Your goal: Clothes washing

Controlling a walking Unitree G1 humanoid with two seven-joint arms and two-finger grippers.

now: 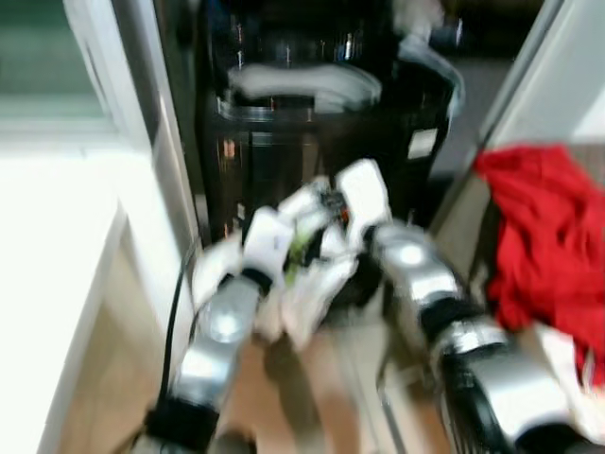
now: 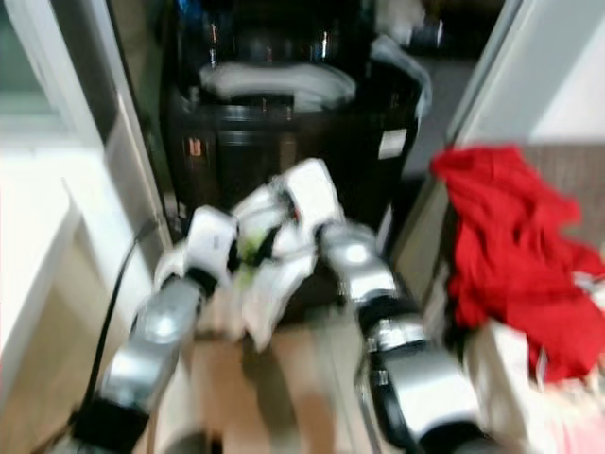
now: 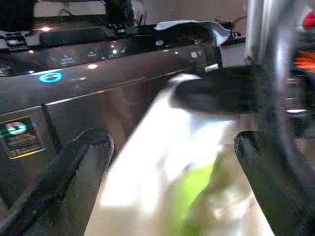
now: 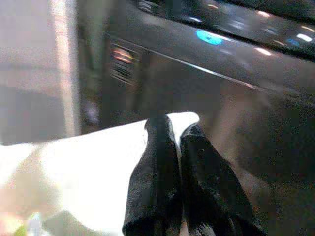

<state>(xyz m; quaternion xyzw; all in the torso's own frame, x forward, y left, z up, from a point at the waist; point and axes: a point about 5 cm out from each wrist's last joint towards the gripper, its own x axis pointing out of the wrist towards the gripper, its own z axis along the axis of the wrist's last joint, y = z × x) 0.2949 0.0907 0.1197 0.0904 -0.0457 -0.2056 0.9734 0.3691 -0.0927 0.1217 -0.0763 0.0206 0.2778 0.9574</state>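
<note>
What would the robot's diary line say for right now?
scene: dark washing machine ahead | right gripper: pinching white cloth | left gripper: open around cloth | red garment: robot's right

Head views motion-blurred; washer (image 1: 312, 142) panel text unreadable. Red cloth (image 1: 553, 246) cut off at right edge. White garment (image 3: 167, 172) w/ green patch smeared, lower frame.
</note>
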